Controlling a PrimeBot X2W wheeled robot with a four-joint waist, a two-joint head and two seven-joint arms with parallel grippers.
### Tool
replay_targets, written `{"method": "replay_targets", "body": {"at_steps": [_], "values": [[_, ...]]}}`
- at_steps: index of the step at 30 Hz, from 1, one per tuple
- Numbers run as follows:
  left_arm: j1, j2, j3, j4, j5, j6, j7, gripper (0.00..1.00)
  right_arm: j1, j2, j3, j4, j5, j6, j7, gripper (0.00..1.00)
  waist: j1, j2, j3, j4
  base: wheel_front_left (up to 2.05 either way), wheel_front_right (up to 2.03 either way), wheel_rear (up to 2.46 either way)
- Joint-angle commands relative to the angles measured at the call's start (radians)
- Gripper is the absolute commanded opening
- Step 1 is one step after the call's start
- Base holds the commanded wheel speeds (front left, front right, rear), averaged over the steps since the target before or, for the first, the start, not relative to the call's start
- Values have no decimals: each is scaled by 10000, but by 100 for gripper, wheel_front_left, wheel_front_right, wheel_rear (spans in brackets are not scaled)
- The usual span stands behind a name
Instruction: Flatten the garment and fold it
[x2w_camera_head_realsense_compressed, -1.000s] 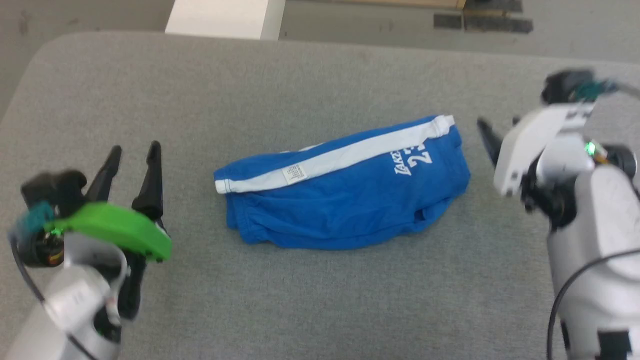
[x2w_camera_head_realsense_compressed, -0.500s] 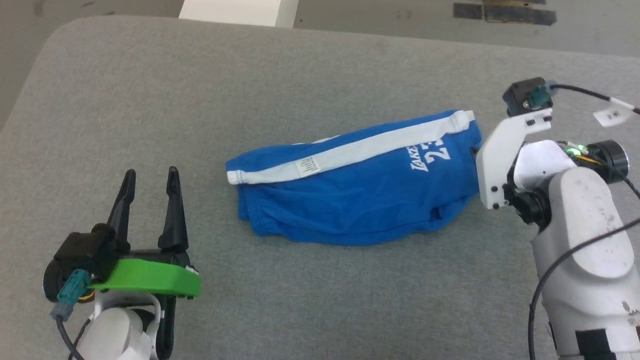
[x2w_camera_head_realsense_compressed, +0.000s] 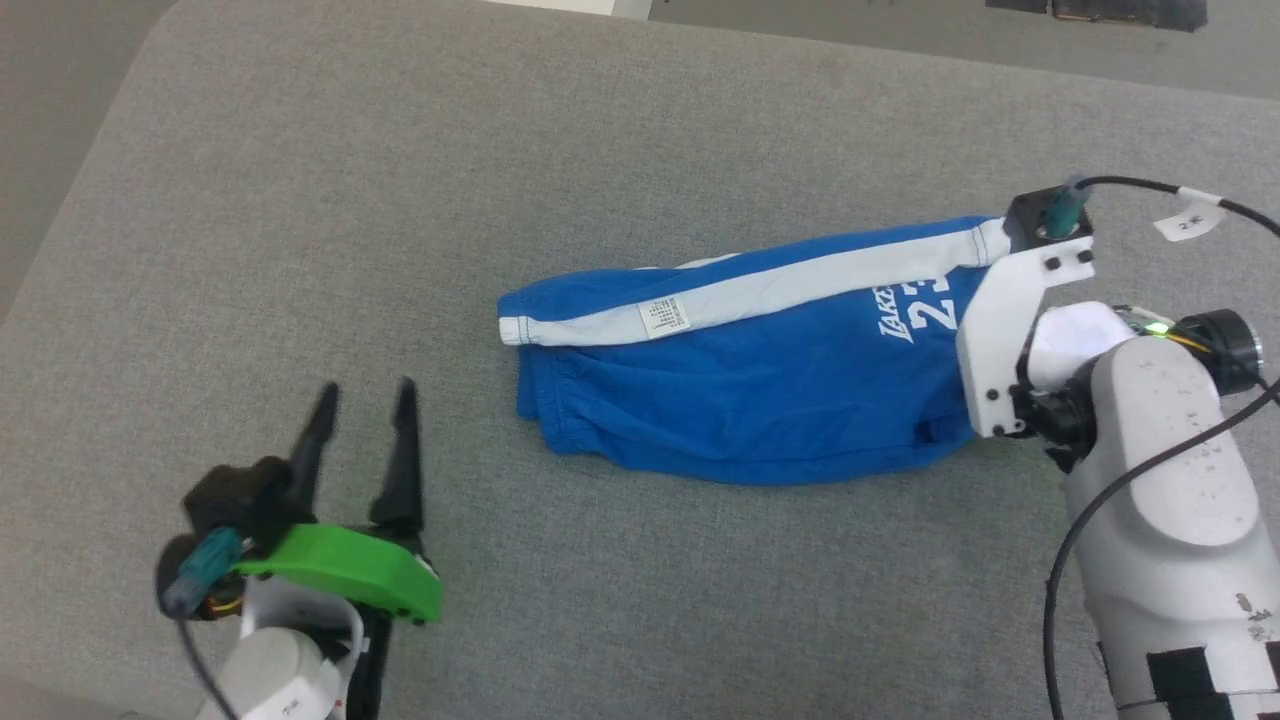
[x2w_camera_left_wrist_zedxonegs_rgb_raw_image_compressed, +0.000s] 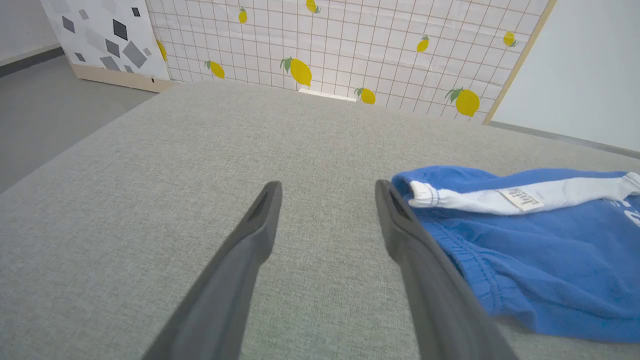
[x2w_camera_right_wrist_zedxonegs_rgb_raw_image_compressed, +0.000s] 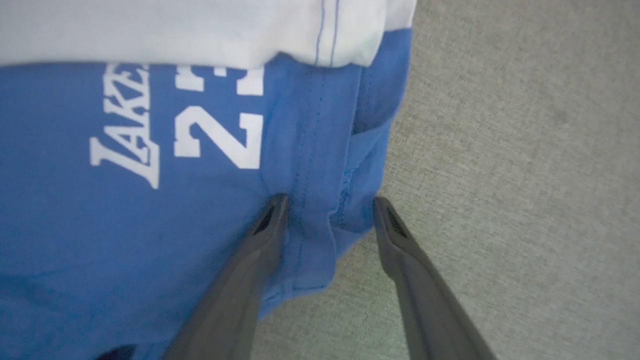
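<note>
Right pincer is partly open and closing, and its two dark fingers stand over the right end of the blue shorts. In the right wrist view one finger is above the blue cloth near a seam, and the other is above the bare grey desk just beside the hem. So the edge of the cloth lies between the jaws. I judge it is placed like this in order to pinch that edge. Whether the tips already touch the cloth, I cannot tell.

The left pincer is released, with nothing between its fingers. It hangs over the desk near the left end of the shorts but apart from them. From there, I think, a short move to its right would bring it to the corner where the white band ends.

The shorts lie in the middle of the desk, long side across and a little tilted, the right end farther from the robot. They are not flat. The white band runs along the far edge with a small label on it, and the near edge is curved and wrinkled. Flattening seems to me not yet done, and folding not begun. One pincer at each end is probably meant to pull the cloth in opposite directions, so that the wrinkles go out. The cloth looks soft and thin, so a grip on the top layer only could leave the under layer behind.
</note>
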Motion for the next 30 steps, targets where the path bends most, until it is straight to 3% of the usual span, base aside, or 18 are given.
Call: {"method": "replay_targets", "body": {"at_steps": [1, 9, 15, 19, 23, 24, 25, 26, 30], "values": [[-111, -56, -147, 39, -210, -81, 527, 100, 384, 72, 75, 275, 127, -11, 27, 0, 0, 0, -98, -92, 0, 0, 0], [-1116, 60, -1083, -437, -883, 80, 4846, 100, 284, 25, 284, 50, 391, -11, -329, 0, 0, 0, -189, -404, 0, 0, 0], [-2073, 250, -1715, -149, -771, 407, 7281, 100, 174, -15, 516, -36, 506, -11, -318, 0, 0, 0, 73, -645, 0, 0, 0], [-2401, 489, -1964, 587, -467, 618, 8127, 100, 98, 1, 671, -72, 612, -11, -356, 0, 0, 0, 229, -805, 0, 0, 0], [-2496, 526, -1999, 1184, -604, 498, 8318, 100, 31, 23, 890, -90, 756, -11, -431, 0, 0, 0, 325, -994, 0, 0, 0], [-2487, 478, -1968, 1248, -729, 417, 8258, 48, 29, 27, 948, -97, 802, -11, -443, 0, 0, 0, 335, -1032, 0, 0, 0], [-2475, 468, -1971, 1289, -786, 337, 8201, 15, 27, 28, 1003, -108, 838, -11, -455, 0, 0, 0, 335, -1060, 0, 0, 0], [-2432, 460, -1984, 1359, -875, 244, 8189, 0, 33, 23, 1060, -119, 883, -11, -469, 0, 0, 0, 314, -1097, 0, 0, 0], [-2294, 439, -1907, 1469, -1096, 67, 7929, 0, 178, -63, 1203, -149, 1091, -11, -513, 0, 0, 0, 81, -1194, 0, 0, 0]]}}
